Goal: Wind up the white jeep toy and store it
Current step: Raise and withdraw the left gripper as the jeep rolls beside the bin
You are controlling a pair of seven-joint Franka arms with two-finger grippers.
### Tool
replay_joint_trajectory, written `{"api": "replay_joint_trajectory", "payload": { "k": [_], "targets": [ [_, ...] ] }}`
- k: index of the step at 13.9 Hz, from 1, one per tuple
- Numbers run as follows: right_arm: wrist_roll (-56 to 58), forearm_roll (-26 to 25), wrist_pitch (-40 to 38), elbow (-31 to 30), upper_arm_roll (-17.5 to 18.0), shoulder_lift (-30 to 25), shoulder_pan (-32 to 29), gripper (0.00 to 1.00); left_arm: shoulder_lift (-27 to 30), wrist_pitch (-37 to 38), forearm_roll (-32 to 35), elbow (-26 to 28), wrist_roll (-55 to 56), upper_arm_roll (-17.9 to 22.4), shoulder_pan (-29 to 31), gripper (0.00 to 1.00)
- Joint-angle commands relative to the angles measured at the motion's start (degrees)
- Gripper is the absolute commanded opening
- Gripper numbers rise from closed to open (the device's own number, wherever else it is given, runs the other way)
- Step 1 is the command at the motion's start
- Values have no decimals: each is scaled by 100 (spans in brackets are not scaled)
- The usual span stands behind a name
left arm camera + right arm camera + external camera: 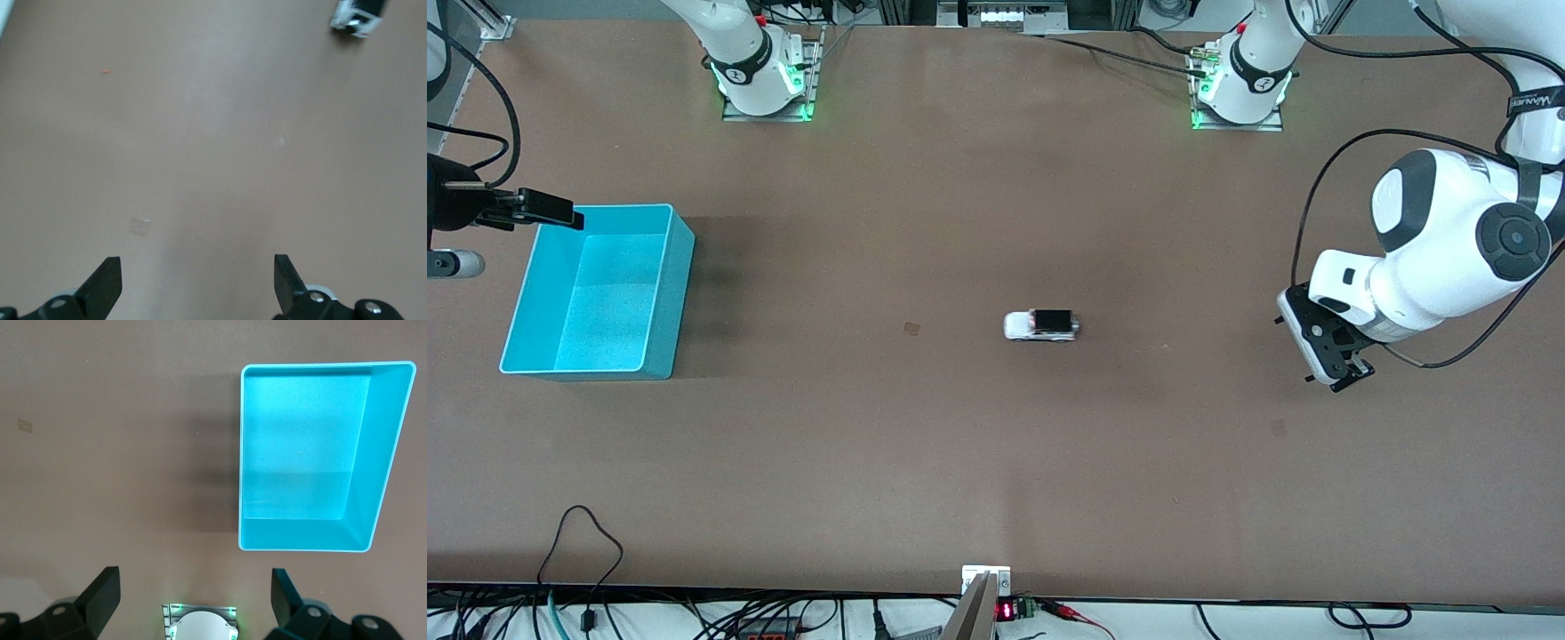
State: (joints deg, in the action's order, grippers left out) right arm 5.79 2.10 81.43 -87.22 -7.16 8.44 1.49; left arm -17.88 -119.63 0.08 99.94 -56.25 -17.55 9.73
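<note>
The white jeep toy (1041, 325) sits on its wheels on the brown desk (996, 462), about in the middle. It has a black roof and dark wheels. Nothing is touching it. In the left wrist view only a bit of the toy shows, up in one corner (357, 17).

The left tool (1336, 356) hangs over the bare desk at the left arm's end, well apart from the toy. Its two black fingers (107, 283) stand wide apart — there is nothing between them, just the brown desk below. The left arm's big white body bends in from the edge of the front view.

A turquoise bin (680, 267) stands on the desk at the right arm's end, well apart from the toy. The bin is open on top and has nothing in it. It is much bigger than the little car.

The right tool (193, 603) is up over the desk by the bin. Its black fingers (103, 593) are spread wide too — and they hold nothing. In the right wrist view the bin (390, 460) shows from above, with its smooth blue floor and tall walls. A dark shadow lies on the desk beside it.

A small pale square mark (911, 328) is on the desk between the bin and the toy, nearer to the toy.
</note>
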Motion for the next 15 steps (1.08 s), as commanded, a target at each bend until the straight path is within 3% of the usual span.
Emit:
{"api": "replay_joint_trajectory", "payload": {
  "k": [1, 6, 8, 12, 15],
  "targets": [
    [124, 80, -66, 65, 22, 0, -43, 100, 144, 133, -96, -159, 1321, 50, -173, 100],
    [125, 45, -65, 65, 22, 0, -43, 100, 329, 142, -52, -229, 3696, 261, -297, 100],
    [125, 36, -66, 65, 22, 0, -52, 100, 355, 317, -17, -518, 4041, 427, -314, 100],
    [125, 80, -66, 65, 13, 140, -78, 100, 426, 1054, -78, -1037, 5156, 1139, -700, 100],
    [107, 98, -66, 65, 39, 246, -61, 100, 592, 1415, -87, -1126, 5834, 1245, -683, 100]
  ]
}}
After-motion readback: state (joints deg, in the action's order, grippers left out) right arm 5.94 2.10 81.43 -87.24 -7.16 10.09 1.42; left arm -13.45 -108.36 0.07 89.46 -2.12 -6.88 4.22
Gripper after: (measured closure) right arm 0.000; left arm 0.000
